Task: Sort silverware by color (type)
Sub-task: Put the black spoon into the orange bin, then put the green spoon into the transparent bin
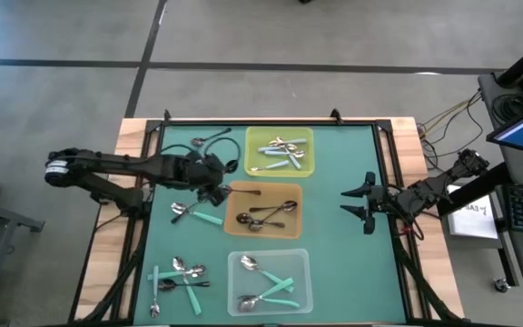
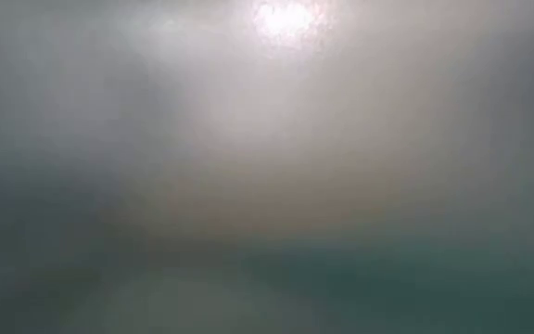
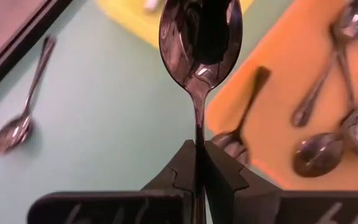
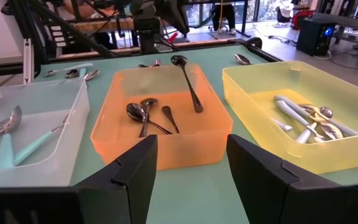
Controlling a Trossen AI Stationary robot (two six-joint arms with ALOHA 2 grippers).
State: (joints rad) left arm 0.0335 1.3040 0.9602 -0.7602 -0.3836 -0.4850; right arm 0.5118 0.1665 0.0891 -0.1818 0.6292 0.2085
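My left gripper [image 1: 216, 186] hovers over the green mat at the orange tray's [image 1: 263, 232] left edge, shut on a dark shiny spoon [image 3: 199, 43]. Another dark spoon [image 3: 244, 112] lies over that tray's rim, with more dark spoons inside the tray. The yellow tray [image 1: 305, 168] holds light-blue-handled spoons, and the clear tray [image 1: 300, 263] holds teal-handled ones. Loose spoons lie on the mat [image 1: 193, 213] [image 1: 178, 272]. My right gripper [image 1: 366, 202] waits open near the table's right edge, touching nothing. The low view shows nothing. My left gripper pinches the dark spoon's handle [image 3: 197, 134] between its two fingers [image 3: 225, 171]. The handle runs along the fingers and the bowl [image 3: 199, 43] sticks out past their tips. The spoon is lifted clear, above the mat beside the orange tray.
The three trays stand in a column down the mat's middle. A dark cable loops from my left arm above the mat, and a lone spoon [image 3: 17, 127] lies near the mat's black frame. Bare mat lies between the trays and my right gripper.
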